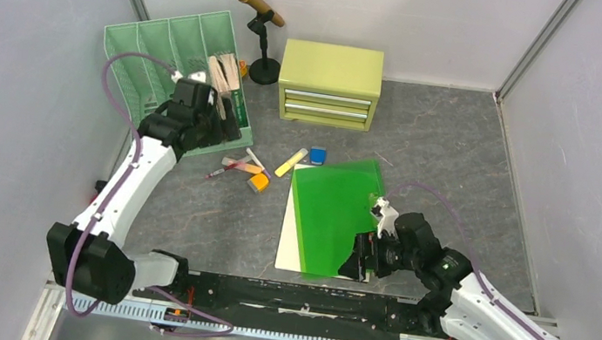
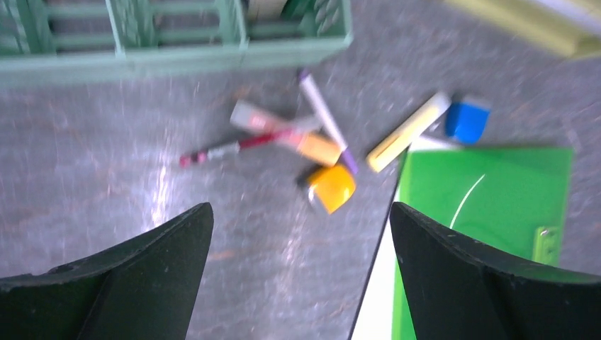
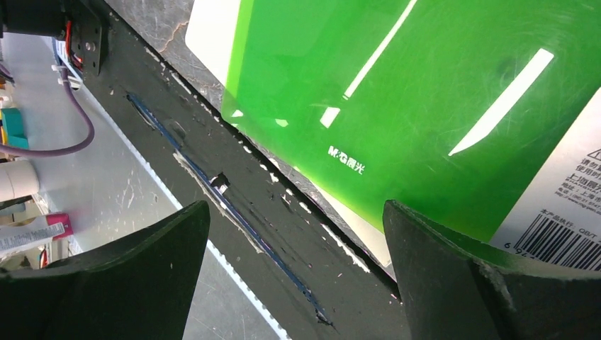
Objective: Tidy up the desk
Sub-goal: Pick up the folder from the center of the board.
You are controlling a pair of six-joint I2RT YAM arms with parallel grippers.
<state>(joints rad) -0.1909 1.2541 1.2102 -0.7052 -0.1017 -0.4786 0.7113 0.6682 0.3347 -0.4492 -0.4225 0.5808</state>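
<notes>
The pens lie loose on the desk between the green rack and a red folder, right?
Not quite: the folder is green, not red, as the top view shows. The pens do lie loose on the desk between the green rack and it.

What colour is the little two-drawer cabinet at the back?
The cabinet is yellow-green; top external view.

The flat, dark grey, stone-mottled desk [image 1: 449, 150] lies level. Pale walls [image 1: 23, 54] enclose 3 of its sides.
</notes>
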